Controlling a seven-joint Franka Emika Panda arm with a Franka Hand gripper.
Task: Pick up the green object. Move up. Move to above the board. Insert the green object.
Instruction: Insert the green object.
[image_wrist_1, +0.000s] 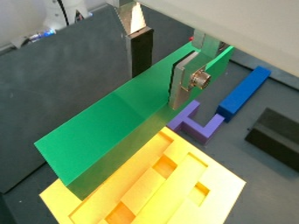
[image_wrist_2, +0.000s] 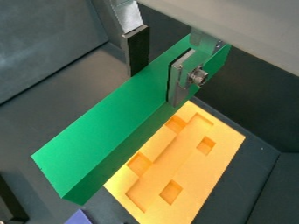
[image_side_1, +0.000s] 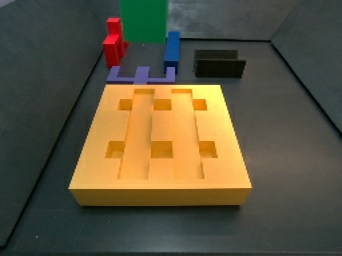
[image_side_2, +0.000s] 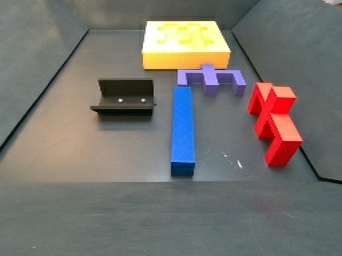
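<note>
My gripper (image_wrist_1: 163, 70) is shut on the green object (image_wrist_1: 105, 127), a long plain green bar, with one finger on each long side. It shows the same way in both wrist views, gripper (image_wrist_2: 160, 66) and bar (image_wrist_2: 111, 131). The bar hangs in the air, about level, above the yellow-orange board (image_wrist_2: 187, 157) with its grooves and square holes. In a side view the bar (image_side_1: 143, 18) shows at the top edge, above the far end of the board (image_side_1: 160, 140). In a side view the board (image_side_2: 185, 45) lies at the back; bar and gripper are out of frame there.
A blue bar (image_side_2: 183, 125) lies lengthwise on the floor. A purple comb-shaped piece (image_side_2: 210, 77) sits by the board's end. Red stepped blocks (image_side_2: 274, 125) lie to one side. The black fixture (image_side_2: 124, 97) stands on the other side. Dark walls ring the floor.
</note>
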